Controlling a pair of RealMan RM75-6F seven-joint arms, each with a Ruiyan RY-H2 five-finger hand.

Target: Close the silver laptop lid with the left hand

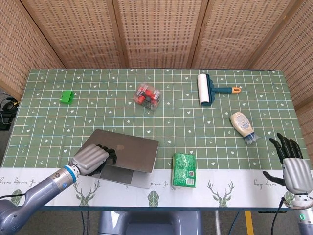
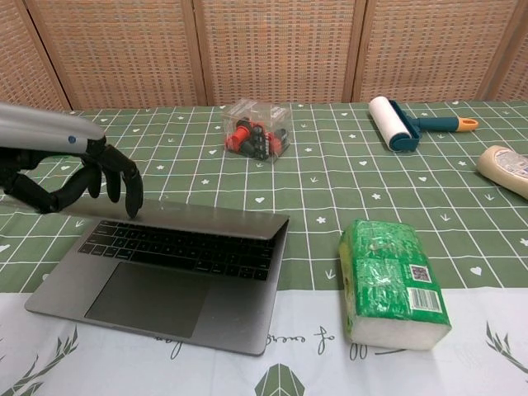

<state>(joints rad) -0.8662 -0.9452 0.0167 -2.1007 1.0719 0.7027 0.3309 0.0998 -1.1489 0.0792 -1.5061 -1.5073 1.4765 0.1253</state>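
Observation:
The silver laptop lies near the table's front edge, left of centre. Its lid is tipped far down over the base, at a small angle. In the chest view the laptop's keyboard and trackpad still show under the lid's front rim. My left hand rests on the lid's left part, fingers bent over it. The chest view shows the left hand with fingertips touching the lid's top edge. My right hand hovers off the table's front right corner, fingers spread, holding nothing.
A green packet lies just right of the laptop. Further back sit a clear box of red items, a lint roller, a squeeze bottle and a small green block.

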